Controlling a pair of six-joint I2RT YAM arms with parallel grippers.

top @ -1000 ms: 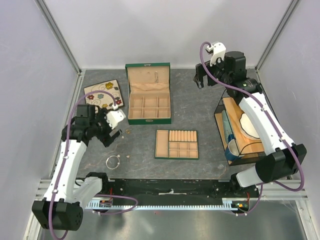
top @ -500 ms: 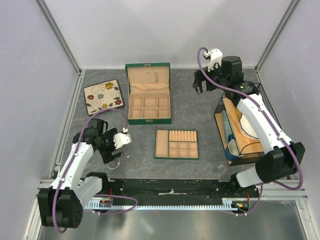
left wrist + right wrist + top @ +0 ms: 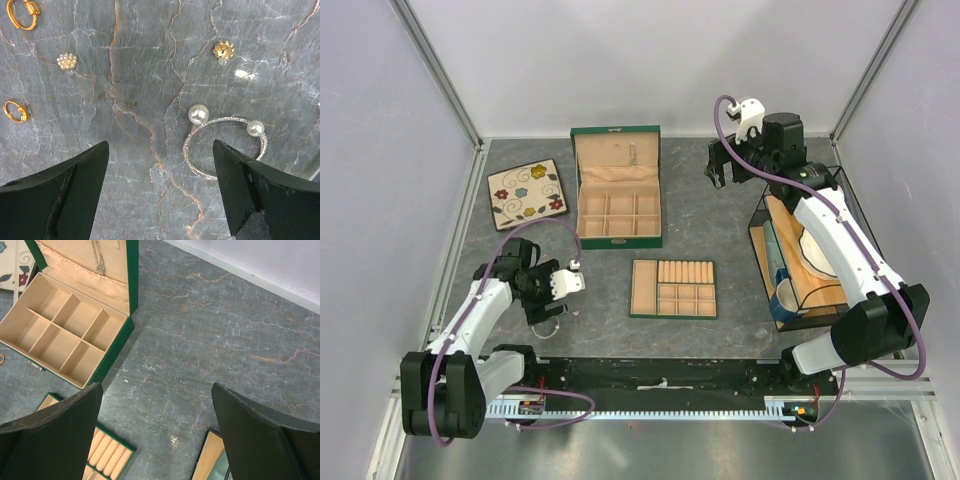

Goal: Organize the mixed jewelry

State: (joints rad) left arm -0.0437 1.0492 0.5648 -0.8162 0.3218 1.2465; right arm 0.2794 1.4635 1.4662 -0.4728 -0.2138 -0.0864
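The left claw (image 3: 158, 160) has dropped toward the tabletop's (image 3: 140, 75) near-left corner and now brackets the bangle (image 3: 225, 118) (jaws apart, nothing gripped). Gold pieces (image 3: 223, 49) lie close by. A pickup looks imminent. The right claw (image 3: 157, 395) hangs spread near the far edge.

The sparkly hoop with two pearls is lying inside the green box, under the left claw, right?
Not quite. The sparkly hoop with two pearls is lying on the bare gray table, not inside the green box. It is under the left claw, as you said. The left wrist view shows it.
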